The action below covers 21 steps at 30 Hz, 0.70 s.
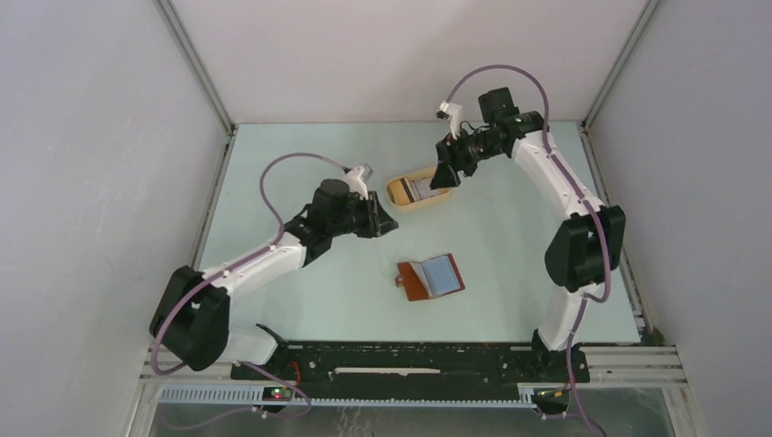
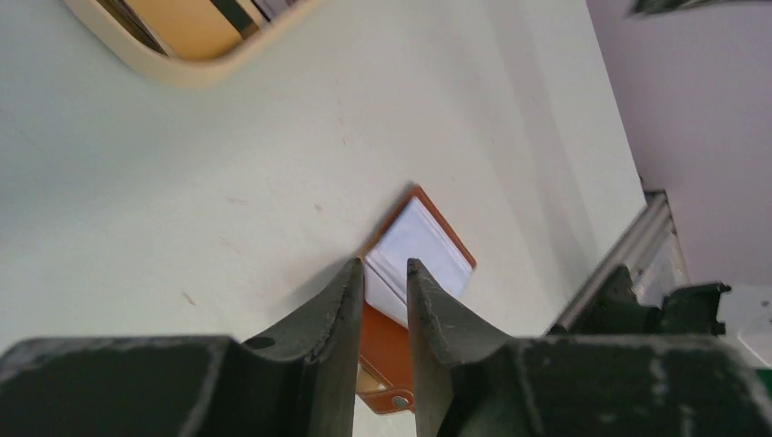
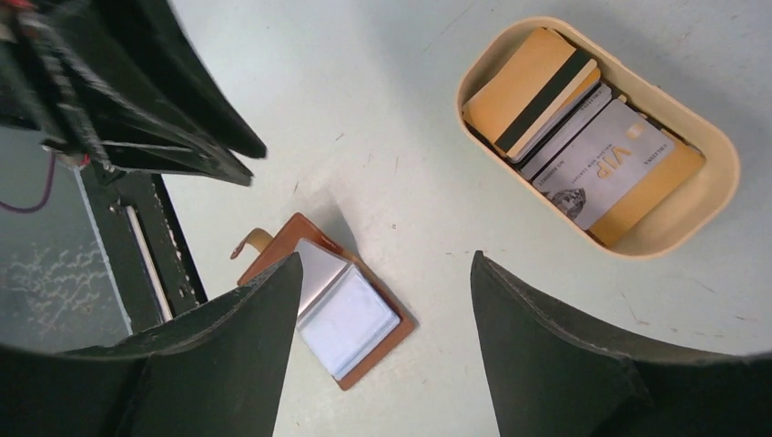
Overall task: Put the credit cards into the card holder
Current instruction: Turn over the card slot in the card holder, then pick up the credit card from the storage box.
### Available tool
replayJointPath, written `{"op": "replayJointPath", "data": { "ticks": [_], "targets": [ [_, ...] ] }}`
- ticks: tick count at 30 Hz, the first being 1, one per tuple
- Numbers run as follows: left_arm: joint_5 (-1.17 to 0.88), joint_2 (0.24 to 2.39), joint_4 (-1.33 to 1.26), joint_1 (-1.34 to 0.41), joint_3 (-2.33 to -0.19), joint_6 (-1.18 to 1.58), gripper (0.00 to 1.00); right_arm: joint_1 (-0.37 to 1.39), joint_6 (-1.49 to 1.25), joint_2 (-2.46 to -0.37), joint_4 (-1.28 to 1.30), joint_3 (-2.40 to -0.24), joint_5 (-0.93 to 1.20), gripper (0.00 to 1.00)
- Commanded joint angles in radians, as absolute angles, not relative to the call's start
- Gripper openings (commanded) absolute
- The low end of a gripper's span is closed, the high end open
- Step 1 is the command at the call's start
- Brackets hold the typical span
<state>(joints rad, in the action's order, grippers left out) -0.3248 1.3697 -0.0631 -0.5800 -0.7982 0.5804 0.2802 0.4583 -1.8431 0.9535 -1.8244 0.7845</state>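
Note:
The card holder point(image 1: 430, 278), a reddish-brown leather wallet, lies open on the table with its pale inner pockets facing up; it also shows as the card holder point(image 3: 350, 314) and card holder point(image 2: 428, 246). The credit cards point(image 3: 605, 159), a silvery one on top beside tan ones with a black stripe, lie stacked in a tan oval tray point(image 3: 719, 164). My left gripper point(image 2: 384, 264) hovers above the table between tray and holder, its jaws a narrow gap apart with nothing between them. My right gripper point(image 3: 385, 258) hangs wide open and empty near the tray point(image 1: 398, 196).
The left arm point(image 3: 137, 91) shows dark at the upper left of the right wrist view. White enclosure walls ring the table on three sides. The black base rail point(image 1: 410, 360) runs along the near edge.

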Motion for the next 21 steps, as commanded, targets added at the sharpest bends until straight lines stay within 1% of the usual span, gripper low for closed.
{"op": "replayJointPath", "data": {
  "ticks": [1, 3, 6, 7, 8, 9, 10, 11, 14, 17, 21],
  "targets": [
    [-0.175, 1.288, -0.008, -0.548, -0.929, 0.425, 0.31, 0.244, 0.365, -1.942, 0.952, -1.947, 0.869, 0.77],
    [-0.086, 1.261, 0.047, -0.537, -0.980, 0.399, 0.35, 0.232, 0.322, -2.023, 0.961, -2.026, 0.914, 0.77],
    [0.077, 1.225, 0.101, -0.515, -1.048, 0.394, 0.50, 0.233, 0.268, -2.140, 0.979, -2.153, 0.931, 0.78],
    [0.111, 1.216, 0.101, -0.505, -1.059, 0.396, 0.60, 0.235, 0.253, -2.177, 0.978, -2.182, 0.937, 0.78],
    [0.144, 1.210, 0.102, -0.493, -1.064, 0.407, 0.73, 0.237, 0.232, -2.214, 0.968, -2.202, 0.939, 0.78],
    [0.173, 1.204, 0.103, -0.477, -1.064, 0.439, 0.88, 0.237, 0.216, -2.240, 0.946, -2.217, 0.943, 0.78],
    [0.179, 1.202, 0.103, -0.454, -1.058, 0.483, 0.98, 0.239, 0.197, -2.265, 0.929, -2.228, 0.945, 0.78],
    [0.152, 1.202, 0.102, -0.426, -1.051, 0.530, 1.00, 0.240, 0.176, -2.287, 0.912, -2.239, 0.944, 0.78],
    [-0.032, 1.228, 0.049, -0.337, -1.019, 0.638, 1.00, 0.244, 0.127, -2.351, 0.891, -2.283, 0.945, 0.78],
    [-0.115, 1.283, 0.009, -0.327, -1.002, 0.681, 0.99, 0.255, 0.089, -2.392, 0.865, -2.291, 0.933, 0.78],
    [-0.196, 1.428, -0.019, -0.328, -1.017, 0.750, 0.94, 0.270, 0.037, -2.441, 0.828, -2.298, 0.936, 0.78]
  ]
}}
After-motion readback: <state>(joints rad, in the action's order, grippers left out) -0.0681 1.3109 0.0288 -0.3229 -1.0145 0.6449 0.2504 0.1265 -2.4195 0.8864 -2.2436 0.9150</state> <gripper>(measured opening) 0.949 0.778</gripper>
